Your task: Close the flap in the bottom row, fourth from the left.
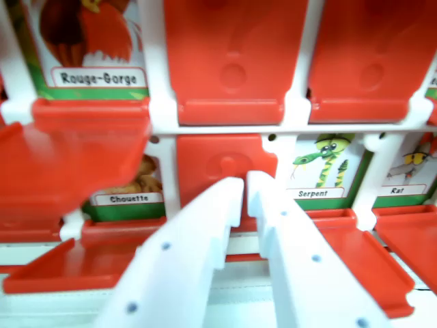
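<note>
My gripper [246, 183] reaches in from the bottom middle, its two white fingers [198, 246] nearly touching with nothing between them. Their tips sit right in front of a red flap [222, 162] that stands upright and hides its card. On the wrist view's right of it the Serpent card [322, 167] shows, and its red flap [358, 256] lies flat in front. Further right is the Rat card [410, 174], also uncovered. On the wrist view's left a blurred red flap [68, 164] hangs tilted over part of the Chouette card [130, 195].
In the row above, the Rouge-Gorge card [89, 41] is uncovered. Two red flaps [232, 58] [372, 55] stand upright beside it. White frame bars [160, 89] separate the cells. Another flat red flap [82, 260] lies at the lower left.
</note>
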Controlling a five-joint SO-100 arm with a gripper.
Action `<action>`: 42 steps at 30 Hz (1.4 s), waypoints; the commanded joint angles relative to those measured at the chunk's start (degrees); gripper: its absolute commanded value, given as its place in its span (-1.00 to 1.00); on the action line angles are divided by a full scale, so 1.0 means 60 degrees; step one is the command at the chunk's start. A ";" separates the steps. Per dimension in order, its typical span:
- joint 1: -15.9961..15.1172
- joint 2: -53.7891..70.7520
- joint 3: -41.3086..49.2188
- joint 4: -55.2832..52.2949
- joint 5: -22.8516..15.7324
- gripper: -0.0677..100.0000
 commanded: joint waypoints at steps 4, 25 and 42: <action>0.0103 0.1934 0.0132 0.0337 0.0029 -1.00; 0.0454 0.7441 0.0835 0.6064 0.0205 -1.00; 0.0029 1.0254 -0.0176 0.9199 0.0234 -1.00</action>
